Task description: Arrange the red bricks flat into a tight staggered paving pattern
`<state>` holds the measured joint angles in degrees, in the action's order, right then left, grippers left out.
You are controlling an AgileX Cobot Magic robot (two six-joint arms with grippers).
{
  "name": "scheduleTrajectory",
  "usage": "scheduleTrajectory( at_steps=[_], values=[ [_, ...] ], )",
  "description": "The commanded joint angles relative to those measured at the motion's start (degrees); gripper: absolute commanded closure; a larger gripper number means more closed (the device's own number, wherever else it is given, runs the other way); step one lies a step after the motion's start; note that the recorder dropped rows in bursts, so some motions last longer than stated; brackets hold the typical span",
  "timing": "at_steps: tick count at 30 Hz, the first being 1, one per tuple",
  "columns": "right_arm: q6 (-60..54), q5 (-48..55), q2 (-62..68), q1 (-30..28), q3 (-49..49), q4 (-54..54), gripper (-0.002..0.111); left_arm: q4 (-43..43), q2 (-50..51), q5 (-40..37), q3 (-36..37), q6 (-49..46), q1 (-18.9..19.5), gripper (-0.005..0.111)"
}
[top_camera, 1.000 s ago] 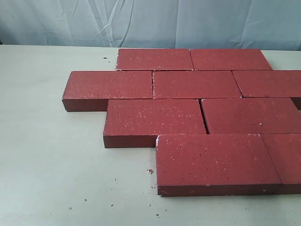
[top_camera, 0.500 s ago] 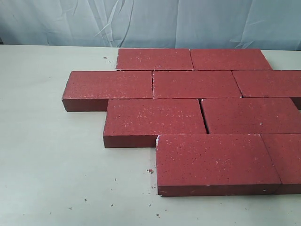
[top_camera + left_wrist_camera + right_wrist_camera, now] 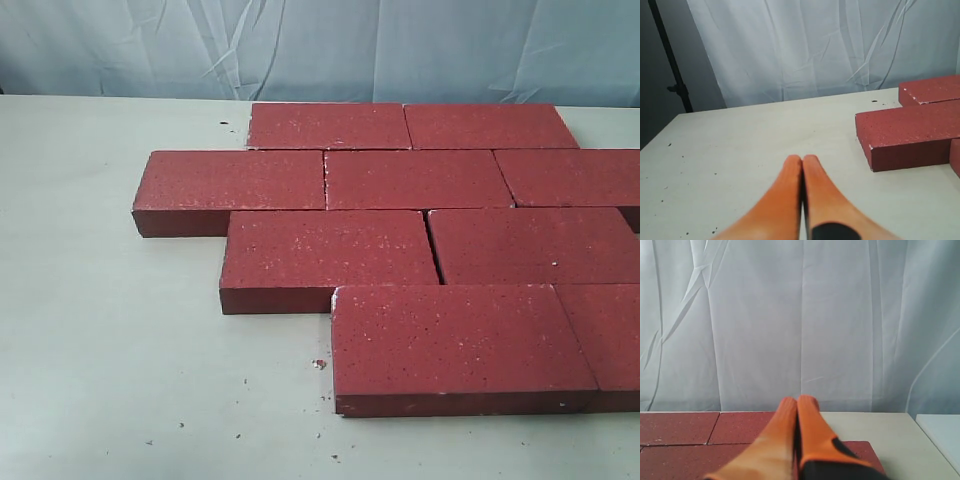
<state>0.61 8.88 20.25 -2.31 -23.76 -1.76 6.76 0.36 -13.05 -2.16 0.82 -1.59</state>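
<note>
Red bricks [image 3: 418, 178] lie flat on the pale bench [image 3: 100, 350]. We count nine, in four staggered rows filling the middle and right of the scene. The far row [image 3: 325, 126] has two bricks laid end to end. The second row [image 3: 235, 180] has three: its left brick juts furthest left of all, and its right brick is cut by the picture's edge. The third row [image 3: 330, 248] has two, with a thin dark seam showing between them. The near row [image 3: 455, 340] has two as well, and the right one runs out of the picture. Each row touches the next along the long sides and sits shifted sideways from it.

Small crumbs [image 3: 319, 364] dot the bench just left of the near row. A pale blue curtain [image 3: 300, 50] hangs behind the far edge.

We see the hands only from the wrist cameras. Our left hand [image 3: 802, 159] has its orange fingers pressed together with nothing between them. It is above bare bench, apart from the left end of the brick patch. Our right hand [image 3: 798, 400] is also closed tight and empty. It is above the bricks, with the curtain beyond it.
</note>
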Motion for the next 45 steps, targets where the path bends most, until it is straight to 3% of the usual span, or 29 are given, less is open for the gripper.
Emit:
scheduleTrajectory(
  at_steps=[1,11,45],
  values=[
    [-0.09,-0.77,-0.19,-0.34,0.25,0.83,0.109,-2.17,-0.36,1.42,1.84,-0.47,1.22,0.107],
    [-0.09,-0.77,-0.19,-0.34,0.25,0.83,0.109,-6.31,-0.36,0.62,2.16,-1.25,2.68,0.107],
    [-0.09,-0.41,-0.19,-0.34,0.25,0.84,0.109,-5.81,-0.36,-0.11,2.16,-1.25,2.68,0.107]
  ],
)
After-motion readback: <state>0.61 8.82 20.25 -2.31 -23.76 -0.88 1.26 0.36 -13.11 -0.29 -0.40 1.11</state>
